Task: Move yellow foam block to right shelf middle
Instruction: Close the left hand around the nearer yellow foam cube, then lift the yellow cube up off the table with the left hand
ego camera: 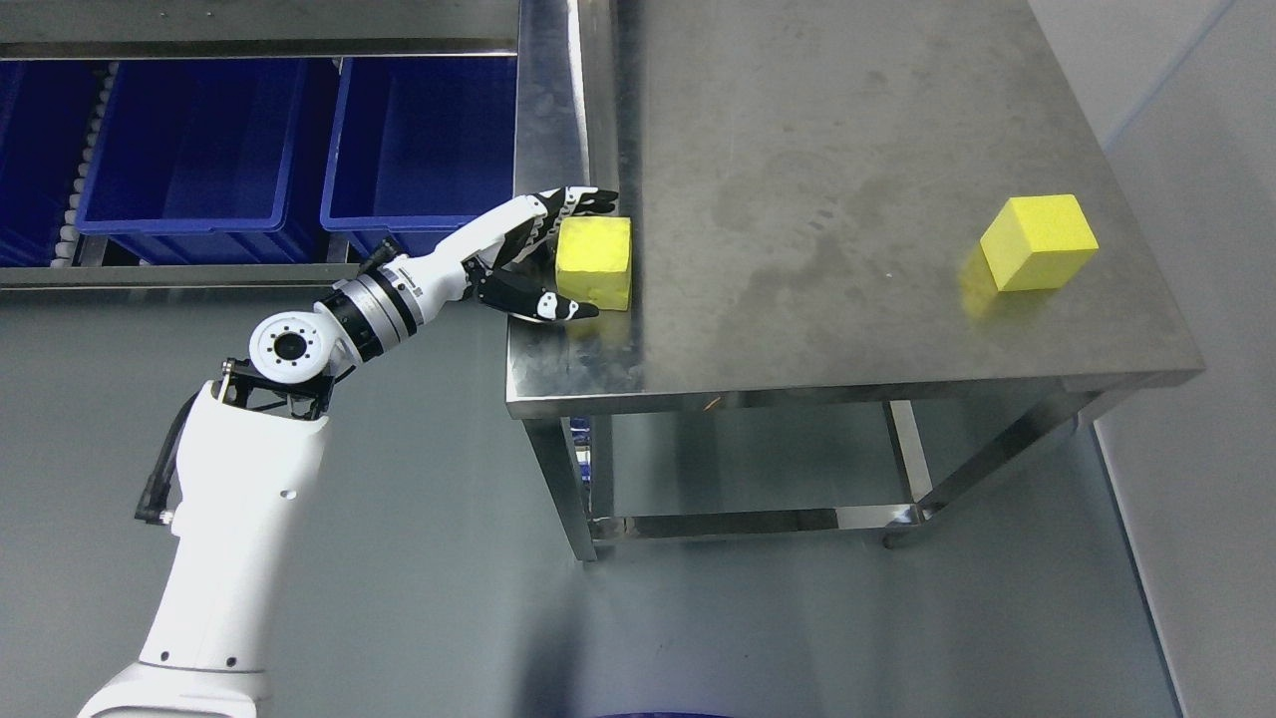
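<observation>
**Left hand brackets the foam block at the table's near-left edge**

Grey resin floor runs under a brushed stainless-steel table (857, 130), its top scuffed and faintly stained, its legs and lower rails showing below the front edge. Beyond the table's left edge sits a metal rack holding deep blue plastic bins (189, 150), smooth-walled and with nothing visible in them.

Two yellow pieces lie on the steel. The yellow foam block (595, 261) sits right at the left edge of the tabletop, toward the near-left corner; it is squarish with slightly soft, matte faces and reads a little taller than wide from this angle, so no strong long axis stands out. A second yellow cube (1039, 242) rests well apart, near the right edge, sharper-cornered and turned at an angle.

The left hand (543, 259) reaches in from the lower left, its white forearm angling up over the floor. The block lies directly to the hand's right: black-tipped fingers (578, 199) stretch over its far top corner, while the thumb (543, 302) lies along its near lower side. The digits are spread around the block and look to be touching it, but not clamped; I cannot tell whether any real squeeze is on.

This hand is plainly the nearer one; no right arm shows. My read is that the coming move depends on closing across the block's near-far faces, which should give slightly under pressure.
</observation>
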Motion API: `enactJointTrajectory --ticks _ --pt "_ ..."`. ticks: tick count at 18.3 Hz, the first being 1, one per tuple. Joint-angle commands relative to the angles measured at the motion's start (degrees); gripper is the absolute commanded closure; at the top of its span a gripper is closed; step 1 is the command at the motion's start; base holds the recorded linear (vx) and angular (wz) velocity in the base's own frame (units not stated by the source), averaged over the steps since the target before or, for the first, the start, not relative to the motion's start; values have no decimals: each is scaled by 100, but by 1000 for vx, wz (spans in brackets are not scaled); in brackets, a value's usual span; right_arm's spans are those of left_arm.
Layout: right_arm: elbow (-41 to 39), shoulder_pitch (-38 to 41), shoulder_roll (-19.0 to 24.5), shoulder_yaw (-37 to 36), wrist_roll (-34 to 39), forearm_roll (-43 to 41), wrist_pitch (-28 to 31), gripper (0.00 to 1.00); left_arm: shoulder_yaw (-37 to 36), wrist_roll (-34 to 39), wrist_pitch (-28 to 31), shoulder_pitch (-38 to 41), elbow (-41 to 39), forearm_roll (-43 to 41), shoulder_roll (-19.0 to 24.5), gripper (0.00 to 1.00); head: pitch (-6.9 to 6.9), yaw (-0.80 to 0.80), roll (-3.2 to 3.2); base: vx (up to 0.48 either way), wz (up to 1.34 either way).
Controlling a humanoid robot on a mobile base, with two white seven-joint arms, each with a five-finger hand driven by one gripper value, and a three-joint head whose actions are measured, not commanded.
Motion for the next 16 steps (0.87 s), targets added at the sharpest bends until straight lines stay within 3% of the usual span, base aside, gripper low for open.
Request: enactJointTrajectory --ticks 1,5,8,11,14,16 --pt "-100 132 -100 -70 4 18 -4 0 308 -21 -794 40 846 21 -497 64 0 0 0 3 75" --pt "-100 132 -100 -70 4 18 -4 0 651 -13 -901 49 803 100 -776 69 0 0 0 8 38" --pt "-100 132 -100 -70 4 18 -4 0 1057 180 -1112 -3 505 1237 -776 68 0 0 0 0 0" --pt "-100 132 -100 -70 4 18 -4 0 1363 1127 -1234 5 144 2392 -776 65 0 0 0 0 0" --pt "-100 141 -100 -70 4 18 -4 0 1654 1910 -1849 49 47 2675 -776 65 0 0 0 9 109" --pt "-100 141 -100 -70 4 18 -4 0 1891 2341 -1842 207 -242 2711 -776 66 0 0 0 22 286"
